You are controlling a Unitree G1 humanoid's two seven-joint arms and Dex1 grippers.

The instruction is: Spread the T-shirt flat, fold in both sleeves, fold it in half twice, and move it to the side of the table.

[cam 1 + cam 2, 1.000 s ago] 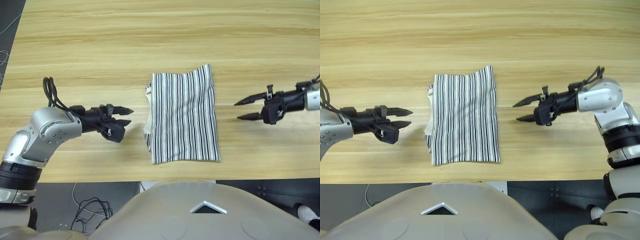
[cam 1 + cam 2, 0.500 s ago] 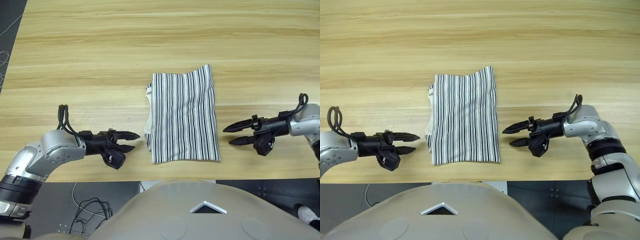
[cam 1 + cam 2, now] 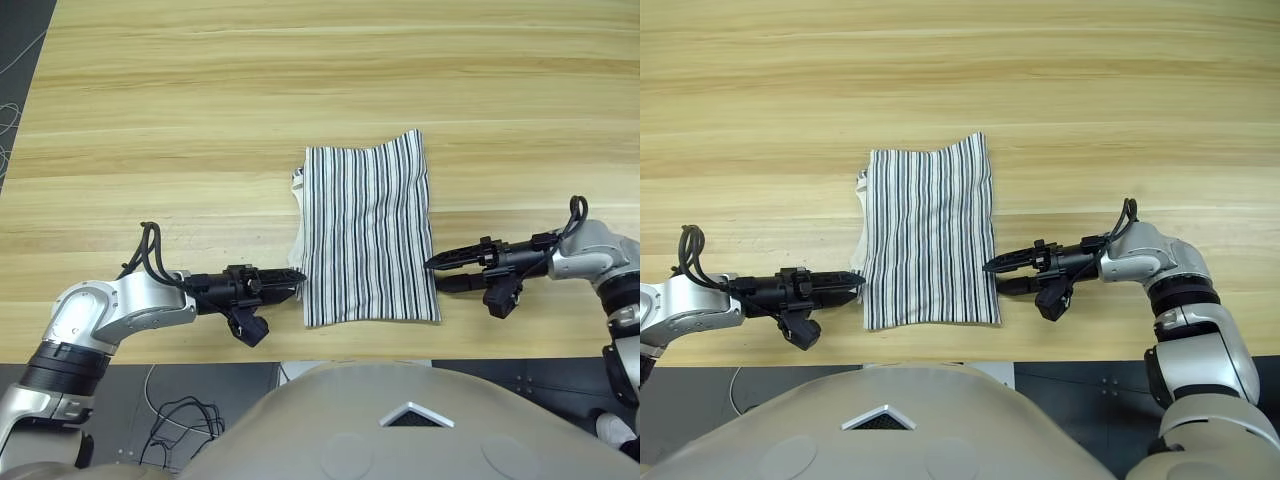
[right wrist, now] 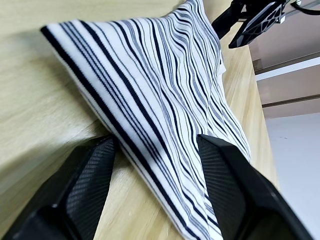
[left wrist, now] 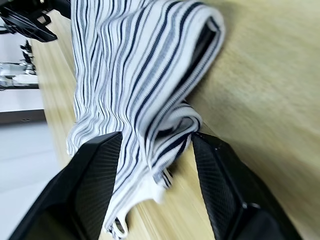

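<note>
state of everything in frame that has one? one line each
T-shirt: folded to a compact rectangle, lying flat on the table, layers bunched along its left edge.
Left gripper: open, fingers straddling the T-shirt's left edge near the front corner.
Right gripper: open, fingers straddling the T-shirt's right edge near the front corner.

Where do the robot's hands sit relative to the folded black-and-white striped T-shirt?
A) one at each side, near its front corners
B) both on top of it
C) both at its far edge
A: the left hand flanks the black-and-white striped T-shirt on its left, the right hand on its right.
</note>
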